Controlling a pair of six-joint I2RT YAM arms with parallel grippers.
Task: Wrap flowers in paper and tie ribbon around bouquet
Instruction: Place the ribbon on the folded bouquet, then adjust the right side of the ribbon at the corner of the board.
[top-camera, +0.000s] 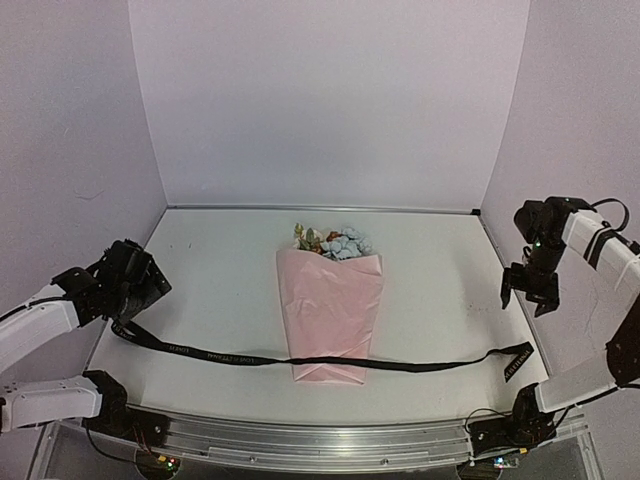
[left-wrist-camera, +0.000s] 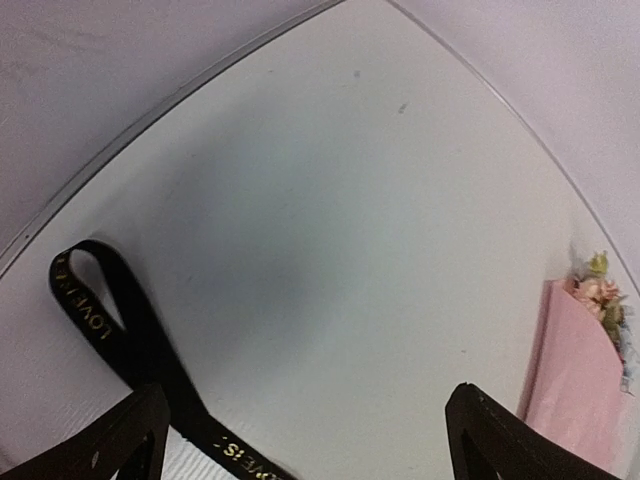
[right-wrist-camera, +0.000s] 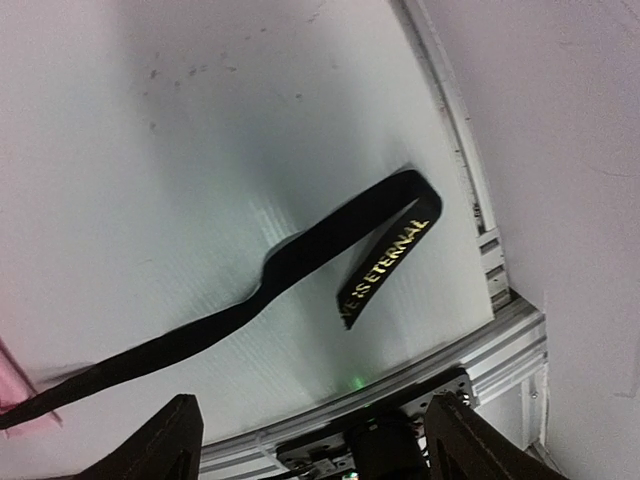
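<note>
The left gripper (top-camera: 143, 285) stands wide open at the left edge of the table (top-camera: 430, 260). In its wrist view the two fingers (left-wrist-camera: 120, 440) sit far apart with nothing between them, though the ribbon (top-camera: 250, 358) runs close past one finger and I cannot tell whether it brushes it. The right gripper (top-camera: 528, 292) hangs raised at the right edge, its fingers (right-wrist-camera: 160, 440) also parted and empty, with the ribbon's folded right end lying on the table beneath it. The bouquet (top-camera: 330, 315) lies flat mid-table, with the flowers (top-camera: 335, 243) poking out towards the far wall and the paper (top-camera: 330, 300) already closed into a cone around the stems. Wrapping therefore looks done, and tying seems to be the step in hand. The ribbon only lies straight across the cone's narrow near end, with no loop or knot showing. The next move probably calls for each gripper to come down on its own ribbon end, pinch the thin band where the fold lifts it, and cross the ends around the cone without dragging the light paper.
</note>
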